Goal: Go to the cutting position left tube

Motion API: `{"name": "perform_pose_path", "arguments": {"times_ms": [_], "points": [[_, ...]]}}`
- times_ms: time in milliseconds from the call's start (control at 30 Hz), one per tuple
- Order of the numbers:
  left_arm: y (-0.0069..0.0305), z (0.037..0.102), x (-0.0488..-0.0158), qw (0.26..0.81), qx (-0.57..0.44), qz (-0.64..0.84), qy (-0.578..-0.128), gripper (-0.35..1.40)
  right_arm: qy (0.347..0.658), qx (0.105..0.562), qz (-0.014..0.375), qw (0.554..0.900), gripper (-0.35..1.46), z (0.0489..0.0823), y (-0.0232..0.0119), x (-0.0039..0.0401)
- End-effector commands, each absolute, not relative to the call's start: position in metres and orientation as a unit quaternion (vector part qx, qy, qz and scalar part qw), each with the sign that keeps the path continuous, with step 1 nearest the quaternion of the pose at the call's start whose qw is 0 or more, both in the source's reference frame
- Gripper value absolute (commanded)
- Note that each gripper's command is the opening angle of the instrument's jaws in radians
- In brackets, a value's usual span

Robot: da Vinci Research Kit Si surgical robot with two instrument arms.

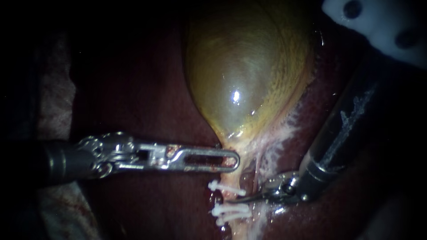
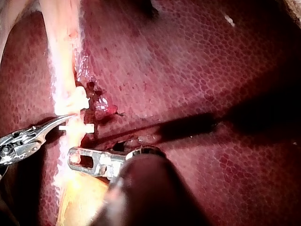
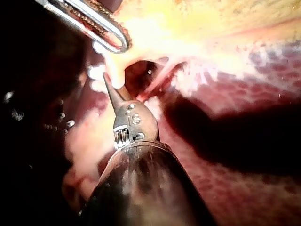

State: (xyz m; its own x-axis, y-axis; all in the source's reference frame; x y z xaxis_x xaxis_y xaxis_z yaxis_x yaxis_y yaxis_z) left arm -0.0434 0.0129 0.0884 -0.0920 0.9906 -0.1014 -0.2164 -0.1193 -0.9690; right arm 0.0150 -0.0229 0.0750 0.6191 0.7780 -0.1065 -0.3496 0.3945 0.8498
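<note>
The left instrument (image 1: 234,160), a steel tool with long slotted jaws, comes in level from the endoscope view's left. Its dark shaft lies almost horizontal and its jaws point straight across to the view's right. The jaws lie pressed together, pinching the pale neck where the glossy yellow-green gallbladder (image 1: 244,75) narrows. The dark red liver (image 1: 147,102) lies behind and around it.

The right instrument (image 1: 239,200), a dark shaft ending in slim curved blades, slants steeply down from the upper right. Its wrist is bent so that the blades point to the view's left, nearly level. The blades are parted and hold nothing.

The left tube (image 1: 229,200), a pale cream strand, runs down from the gallbladder's neck, with its long axis close to vertical in the endoscope view. It carries a single white clip (image 1: 227,188) higher up and a pair of white clips (image 1: 231,212) lower down. The blades lie crosswise to the tube, one in front of it and the other behind it, in the gap between the single clip and the pair. The left wrist view shows the same placement.
</note>
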Motion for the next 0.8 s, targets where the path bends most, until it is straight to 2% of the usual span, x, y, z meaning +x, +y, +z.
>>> {"name": "perform_pose_path", "arguments": {"times_ms": [33,633,667,733,800], "points": [[0.0129,0.0884,-0.0434,0.503,-0.448,0.599,-0.432,-0.35,0.254,0.421,0.355,0.795,-0.35,0.0749,-0.0229,0.015],[0.0129,0.0884,-0.0432,0.503,-0.448,0.599,-0.433,-0.35,0.25,0.418,0.354,0.798,-0.35,0.075,-0.023,0.0149],[0.0129,0.0884,-0.0432,0.503,-0.448,0.599,-0.433,-0.35,0.251,0.418,0.354,0.798,-0.27,0.075,-0.023,0.0148],[0.0129,0.0884,-0.0432,0.503,-0.448,0.599,-0.433,-0.35,0.249,0.418,0.353,0.799,0.27,0.075,-0.0231,0.0147],[0.0129,0.0884,-0.0432,0.503,-0.448,0.599,-0.433,-0.35,0.252,0.418,0.353,0.798,0.59,0.0751,-0.0232,0.0146]]}}
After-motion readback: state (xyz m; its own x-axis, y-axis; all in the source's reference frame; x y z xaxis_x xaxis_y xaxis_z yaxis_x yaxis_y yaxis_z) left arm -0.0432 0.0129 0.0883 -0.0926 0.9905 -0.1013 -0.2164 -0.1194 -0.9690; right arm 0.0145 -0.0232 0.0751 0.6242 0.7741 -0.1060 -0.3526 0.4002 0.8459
